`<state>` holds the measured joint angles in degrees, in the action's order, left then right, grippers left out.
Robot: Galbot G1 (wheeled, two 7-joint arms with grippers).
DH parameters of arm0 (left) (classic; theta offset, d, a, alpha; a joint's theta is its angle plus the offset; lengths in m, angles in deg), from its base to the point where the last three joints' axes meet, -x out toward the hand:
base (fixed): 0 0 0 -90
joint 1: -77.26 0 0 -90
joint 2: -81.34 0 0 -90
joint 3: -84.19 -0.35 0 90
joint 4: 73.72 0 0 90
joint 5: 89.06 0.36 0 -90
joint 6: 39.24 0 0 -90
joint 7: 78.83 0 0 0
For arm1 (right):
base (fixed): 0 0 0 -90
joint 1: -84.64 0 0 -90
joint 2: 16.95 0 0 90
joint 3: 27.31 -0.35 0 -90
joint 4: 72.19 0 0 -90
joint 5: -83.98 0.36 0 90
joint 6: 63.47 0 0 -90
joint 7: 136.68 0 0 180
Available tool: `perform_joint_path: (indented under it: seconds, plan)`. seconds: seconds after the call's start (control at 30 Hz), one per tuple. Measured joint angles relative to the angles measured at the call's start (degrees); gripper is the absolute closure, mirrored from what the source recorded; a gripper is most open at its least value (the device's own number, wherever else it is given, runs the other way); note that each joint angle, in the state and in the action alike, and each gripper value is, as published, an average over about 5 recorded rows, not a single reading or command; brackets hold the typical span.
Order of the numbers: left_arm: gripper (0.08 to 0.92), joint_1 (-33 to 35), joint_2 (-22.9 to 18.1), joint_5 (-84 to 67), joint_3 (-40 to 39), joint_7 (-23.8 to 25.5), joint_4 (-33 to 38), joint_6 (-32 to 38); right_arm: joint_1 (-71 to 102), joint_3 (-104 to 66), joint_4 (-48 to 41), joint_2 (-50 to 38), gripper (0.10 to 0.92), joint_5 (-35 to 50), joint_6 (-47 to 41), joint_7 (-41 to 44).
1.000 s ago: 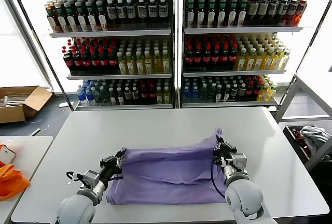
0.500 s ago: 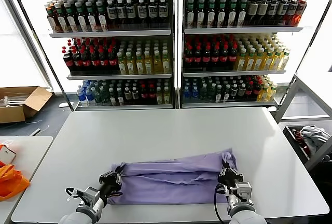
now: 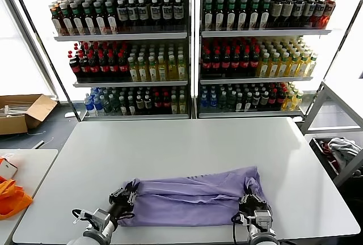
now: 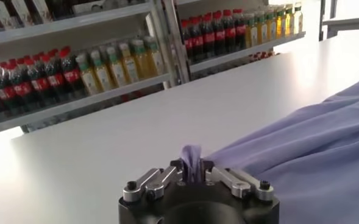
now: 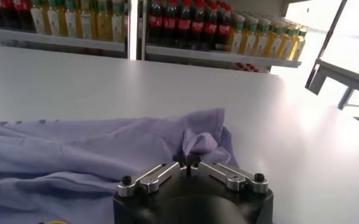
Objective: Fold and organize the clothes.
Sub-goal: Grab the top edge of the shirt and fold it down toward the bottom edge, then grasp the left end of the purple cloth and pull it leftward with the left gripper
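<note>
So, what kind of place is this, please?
Probably a shop or a mock-up of one: tall shelves packed with bottled drinks stand behind a white table, where a lavender T-shirt is being folded. A cardboard box lies on the floor.

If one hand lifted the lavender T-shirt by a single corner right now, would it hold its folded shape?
Probably not. The lavender T-shirt lies in soft wrinkles and rounded folds on the table, so it looks floppy and would likely drape and unfold. The cloth bunches into a small tuft at the left hand, suggesting thin, light fabric. It seems unlikely to slide far.
</note>
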<state>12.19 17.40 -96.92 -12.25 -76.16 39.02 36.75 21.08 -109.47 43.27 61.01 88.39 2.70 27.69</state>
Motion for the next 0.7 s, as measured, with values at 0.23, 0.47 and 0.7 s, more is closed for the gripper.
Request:
perform_joint_path:
  seconds: [0.23,0.47,0.7]
  plan:
    - [0.372,1.23,-1.45,0.17,1.77,-1.0,3.24,-1.05,0.85,-1.18,2.7,-0.39,0.625,0.27,2.08,-0.27]
    - [0.198,1.96,-4.8,-1.62,3.71,-2.94,5.4,-3.02,1.67,-2.5,7.51,-1.88,0.417,1.43,4.12,-1.24]
    - [0.177,1.84,-9.02,-4.88,4.94,-4.58,4.44,-3.94,1.29,-2.21,9.87,-2.49,0.234,2.03,4.98,-1.96]
